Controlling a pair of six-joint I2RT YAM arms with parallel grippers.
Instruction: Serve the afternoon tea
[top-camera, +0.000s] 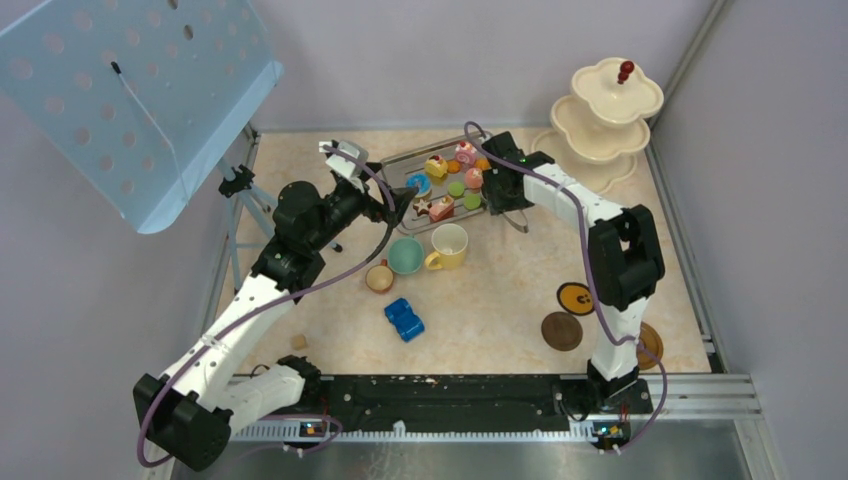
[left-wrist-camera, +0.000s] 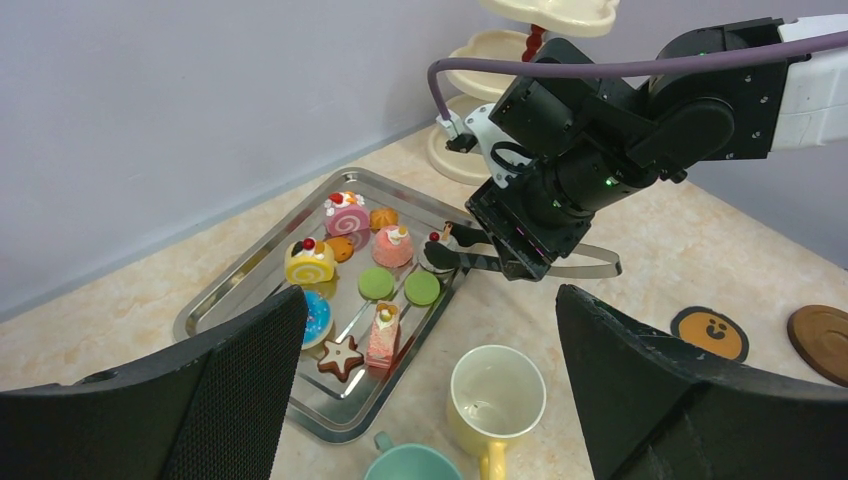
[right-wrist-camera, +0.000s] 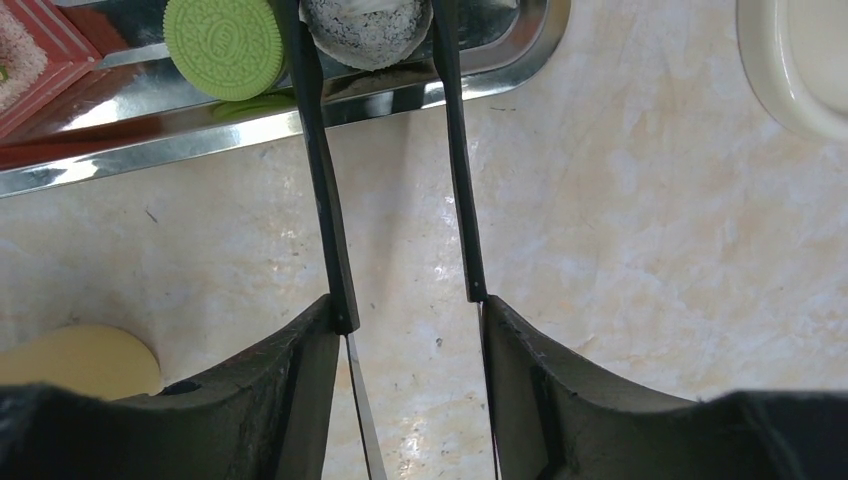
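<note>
The black tongs (right-wrist-camera: 318, 180) reach over the right rim of the steel tray (right-wrist-camera: 250, 125). Their two blades are partly open and stand on either side of a small grey cake (right-wrist-camera: 365, 28) with a pale top, which lies just inside that rim. The blades are against its sides, but I cannot tell if they pinch it. A green macaron (right-wrist-camera: 225, 45) lies just beside the cake, and its embossed pattern is too fine to read. Toward the table's (top-camera: 480, 300) right edge, an orange coaster (top-camera: 575, 298) bears a drawn smiling face.

The right gripper (right-wrist-camera: 410, 320) clamps the tongs' handles. Its arm rises from the near edge, elbow bent, with the wrist turned left toward the tray. The left gripper (left-wrist-camera: 430, 300) is held up at the tray's left end, fingers spread wide with nothing between them. Its arm stretches diagonally from the near-left corner.
</note>
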